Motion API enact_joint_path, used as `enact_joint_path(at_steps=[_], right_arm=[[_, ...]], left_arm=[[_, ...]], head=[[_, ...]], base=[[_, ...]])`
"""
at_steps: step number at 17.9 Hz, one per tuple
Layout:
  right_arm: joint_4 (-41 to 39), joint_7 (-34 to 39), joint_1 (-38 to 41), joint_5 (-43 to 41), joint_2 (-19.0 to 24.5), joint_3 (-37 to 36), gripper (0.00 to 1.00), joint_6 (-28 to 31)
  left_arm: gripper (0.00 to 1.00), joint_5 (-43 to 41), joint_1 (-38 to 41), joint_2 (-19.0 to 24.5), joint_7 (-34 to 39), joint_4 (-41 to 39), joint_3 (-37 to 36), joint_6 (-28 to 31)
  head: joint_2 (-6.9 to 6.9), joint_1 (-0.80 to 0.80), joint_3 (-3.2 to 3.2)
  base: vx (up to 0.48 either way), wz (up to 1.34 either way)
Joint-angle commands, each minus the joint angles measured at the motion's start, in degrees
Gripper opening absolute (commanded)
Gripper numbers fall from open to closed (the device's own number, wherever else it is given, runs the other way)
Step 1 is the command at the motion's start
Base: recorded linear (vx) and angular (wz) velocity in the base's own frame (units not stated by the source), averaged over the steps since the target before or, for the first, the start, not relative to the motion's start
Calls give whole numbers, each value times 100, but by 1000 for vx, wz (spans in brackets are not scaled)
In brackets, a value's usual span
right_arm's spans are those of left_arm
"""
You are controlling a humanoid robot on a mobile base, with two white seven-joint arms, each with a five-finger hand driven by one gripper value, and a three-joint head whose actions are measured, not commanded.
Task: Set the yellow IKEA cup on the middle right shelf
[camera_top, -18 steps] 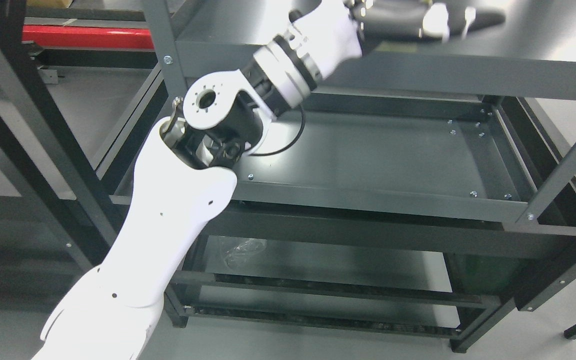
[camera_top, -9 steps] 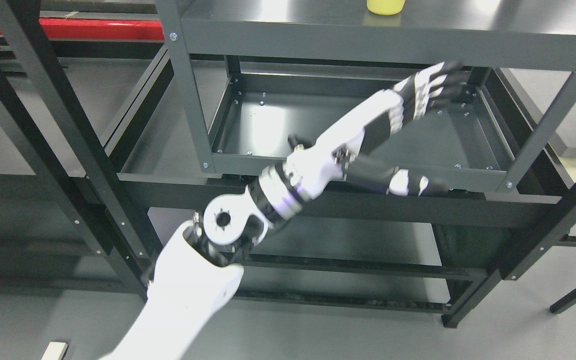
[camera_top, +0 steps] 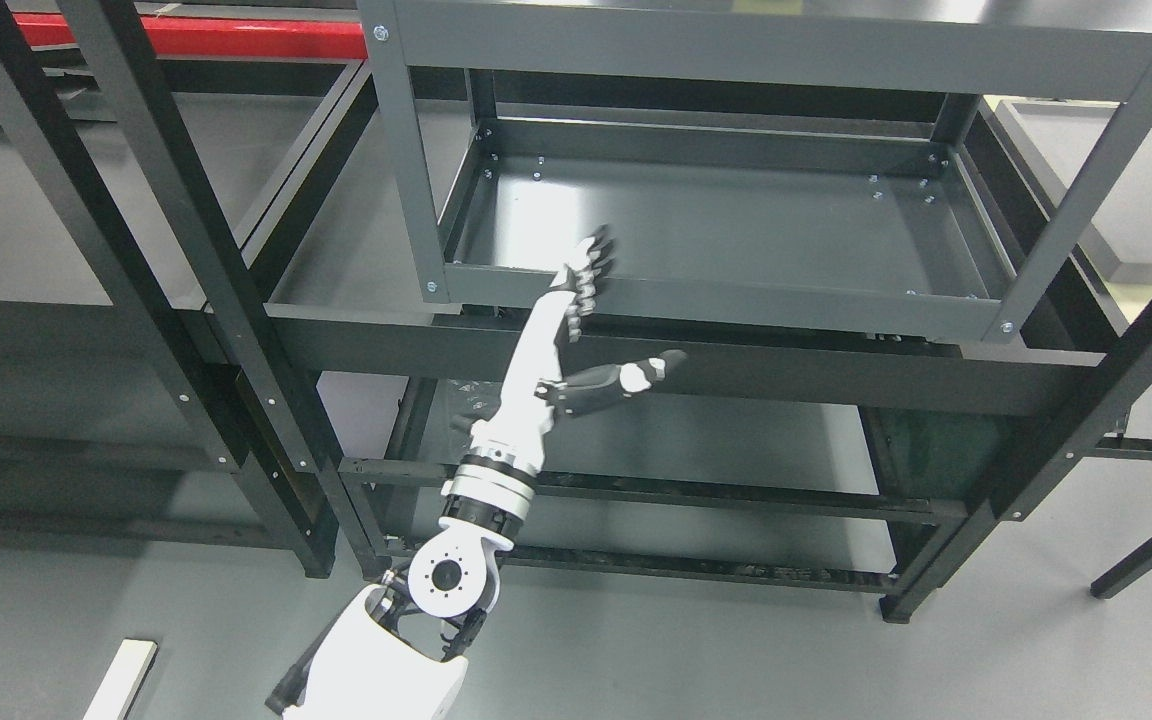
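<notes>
Left hand [camera_top: 564,335] upright, fingers spread.

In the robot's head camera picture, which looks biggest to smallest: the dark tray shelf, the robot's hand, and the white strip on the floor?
1. The tray shelf, by far the largest.
2. The left hand, open and empty.
3. The white strip, partly cut off at the picture's edge, so its full size is unsure.

The hand sits nearer the camera than the shelf, which enlarges it.

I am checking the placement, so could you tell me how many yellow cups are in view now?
0. No yellow cup shows on the tray shelf or in the open left robot hand; one may sit on the top shelf, whose surface is out of view.
</notes>
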Motion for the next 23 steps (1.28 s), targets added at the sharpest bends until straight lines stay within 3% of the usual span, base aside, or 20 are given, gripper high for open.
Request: enact_joint_path(at_steps=[1,5,15,23], right_arm=[[0,-4,77,-141,-100,97,99,-3],[0,-4,77,-141,-100,97,99,-3],[0,-4,77,-141,-100,97,99,-3],[0,-4,77,-141,-100,97,99,-3]], left_arm=[[99,-396,263,44,295,791,892,126],[99,-396,729,44,-908,757,1147,108],[97,-405,1115,44,-893,238,1920,556],[99,-396,1336,44,-919,133,1912,486]], head=[[0,0,0],[0,0,0],[0,0,0],[0,0,0]], base=[[-46,-1],[3,0],[6,0],[12,11]])
